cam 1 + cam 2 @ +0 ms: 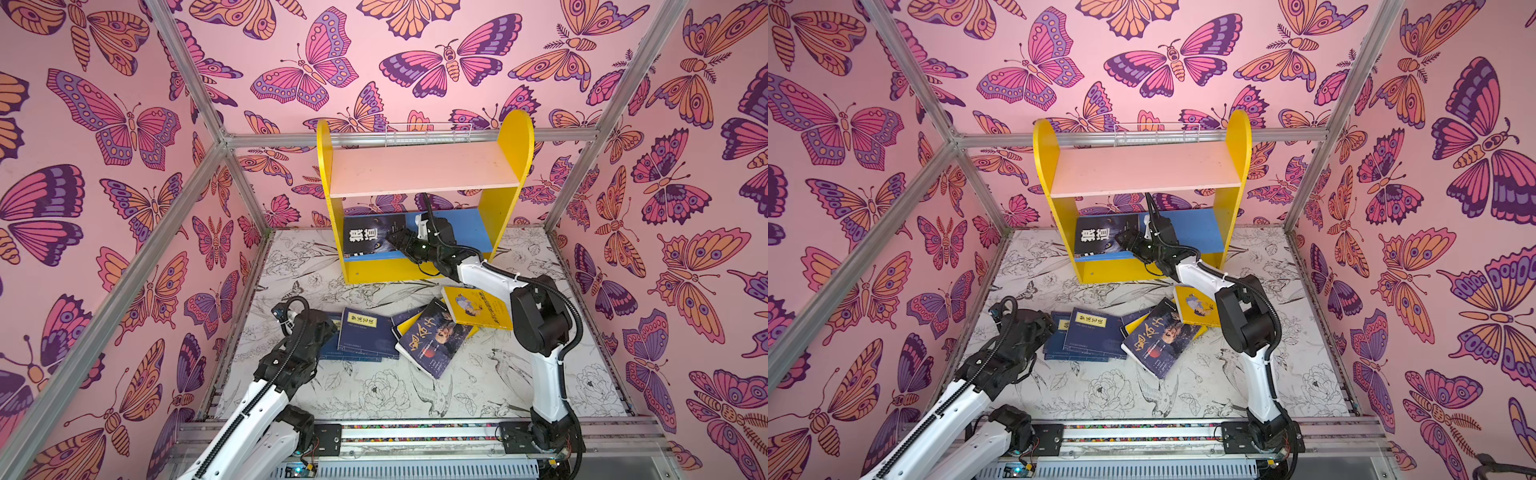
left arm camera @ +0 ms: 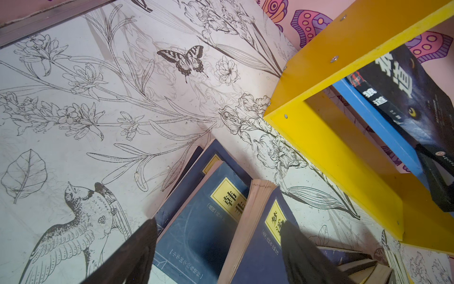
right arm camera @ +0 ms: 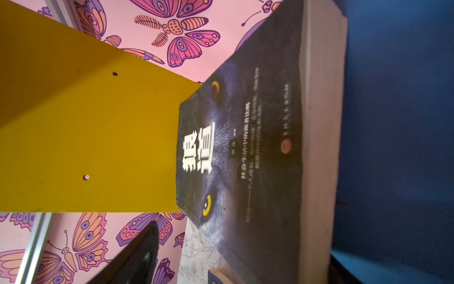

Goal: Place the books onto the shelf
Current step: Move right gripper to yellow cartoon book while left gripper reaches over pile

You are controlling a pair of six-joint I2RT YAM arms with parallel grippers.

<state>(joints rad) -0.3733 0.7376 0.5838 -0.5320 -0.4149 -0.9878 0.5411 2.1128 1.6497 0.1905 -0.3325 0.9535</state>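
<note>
The shelf (image 1: 515, 137) (image 1: 1237, 137) stands at the back, with a pale pink upper board and a blue lower board (image 3: 398, 123). A dark wolf-face book (image 1: 372, 237) (image 1: 1104, 237) (image 3: 258, 147) (image 2: 405, 98) lies cover-up on the blue board, by the left yellow panel. My right gripper (image 1: 395, 239) (image 1: 1125, 240) (image 3: 245, 246) is open around that book's edge, and a gap shows between one finger (image 3: 142, 246) and the cover. On the floor, navy books with yellow labels (image 1: 363, 332) (image 1: 1096, 332) (image 2: 196, 228) lie overlapped. My left gripper (image 1: 326, 328) (image 1: 1047, 328) (image 2: 218, 253) hovers open over them.
A dark book with a face and calligraphy (image 1: 436, 338) (image 1: 1160, 340) and a yellow cartoon book (image 1: 478, 307) (image 1: 1196, 307) lie overlapped under the right arm. Aluminium frame posts (image 1: 187, 195) and butterfly-papered walls close in the cell. A metal rail (image 1: 415, 432) runs along the front.
</note>
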